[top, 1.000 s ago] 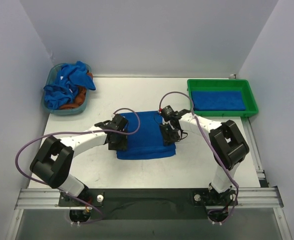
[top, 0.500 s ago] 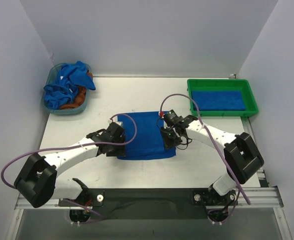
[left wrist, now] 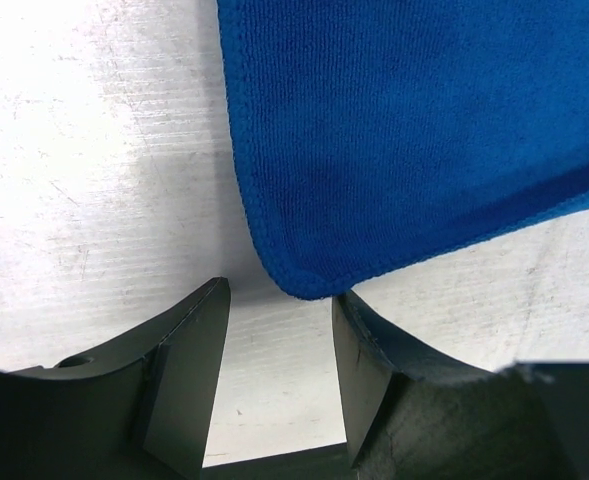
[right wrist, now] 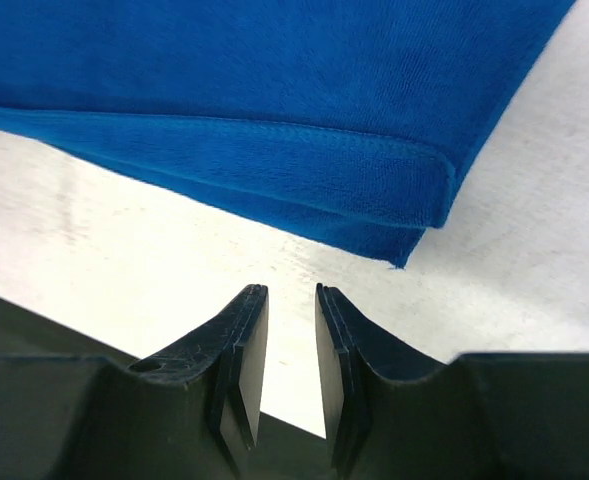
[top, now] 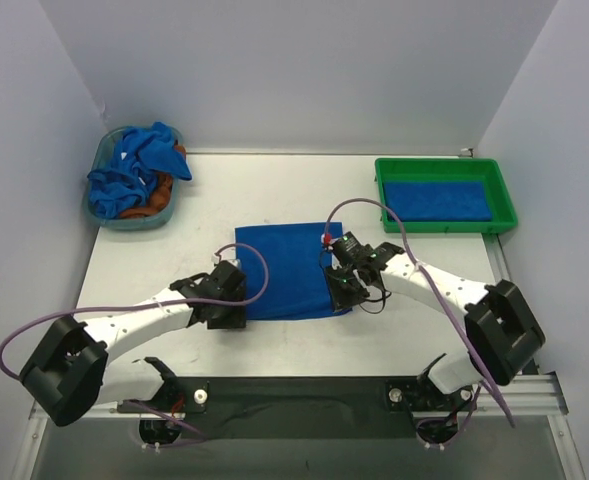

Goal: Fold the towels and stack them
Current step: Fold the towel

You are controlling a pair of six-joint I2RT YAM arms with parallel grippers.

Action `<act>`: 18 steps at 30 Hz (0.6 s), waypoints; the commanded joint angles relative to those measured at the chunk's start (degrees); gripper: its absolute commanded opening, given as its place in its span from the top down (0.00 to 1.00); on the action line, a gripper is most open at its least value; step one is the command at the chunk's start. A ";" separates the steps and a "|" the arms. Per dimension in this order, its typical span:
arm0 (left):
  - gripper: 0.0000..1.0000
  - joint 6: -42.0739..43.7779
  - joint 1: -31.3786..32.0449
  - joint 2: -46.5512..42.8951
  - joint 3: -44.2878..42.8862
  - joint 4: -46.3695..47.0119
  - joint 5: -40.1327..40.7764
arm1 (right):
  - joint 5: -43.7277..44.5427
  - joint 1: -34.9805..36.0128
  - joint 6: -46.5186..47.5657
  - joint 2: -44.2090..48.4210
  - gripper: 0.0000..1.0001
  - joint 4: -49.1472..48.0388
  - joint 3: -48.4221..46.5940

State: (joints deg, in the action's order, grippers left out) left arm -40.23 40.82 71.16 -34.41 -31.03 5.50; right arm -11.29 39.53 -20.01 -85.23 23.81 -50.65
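Note:
One blue towel (top: 289, 268) lies folded flat in the middle of the table. My left gripper (top: 230, 308) sits at its near left corner, open and empty. In the left wrist view the towel (left wrist: 414, 130) has its rounded corner just past the left gripper (left wrist: 279, 295). My right gripper (top: 342, 288) is at the near right corner, its jaws a narrow gap apart with nothing between them. The right wrist view shows the layered edge of the towel (right wrist: 274, 80) just ahead of the right gripper (right wrist: 290, 292). A second folded towel (top: 436, 199) lies in the green tray (top: 509, 205).
A teal basket (top: 102, 215) at the back left holds crumpled blue towels (top: 129, 165) and an orange-brown cloth (top: 159, 200). White walls close in the table on three sides. The arms' bases stand on the rail at the near edge.
Both grippers have drawn back toward the near edge, from on top of the middle towel to just off its near corners. The towel lies where it was.

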 commanded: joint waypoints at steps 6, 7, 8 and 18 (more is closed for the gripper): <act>0.44 -2.31 0.58 -8.48 -1.62 -2.02 0.83 | 6.96 0.20 -1.79 8.33 0.68 2.11 -4.71; 0.44 -2.49 0.67 -9.19 -2.06 -2.54 1.01 | 8.11 0.11 -1.87 7.80 0.61 2.46 -5.59; 0.43 -2.75 0.58 -9.80 -2.93 -3.33 1.09 | 9.00 -0.15 -1.96 6.58 0.60 2.99 -7.08; 0.31 -12.75 0.49 -13.94 -1.19 -4.39 5.31 | 14.54 -3.49 -3.54 -3.01 0.57 3.78 -11.39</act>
State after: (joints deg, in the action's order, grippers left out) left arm -47.90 41.21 58.17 -35.62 -34.46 8.19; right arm 0.71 36.93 -22.74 -86.28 24.93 -59.68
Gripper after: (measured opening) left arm 0.681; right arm 0.434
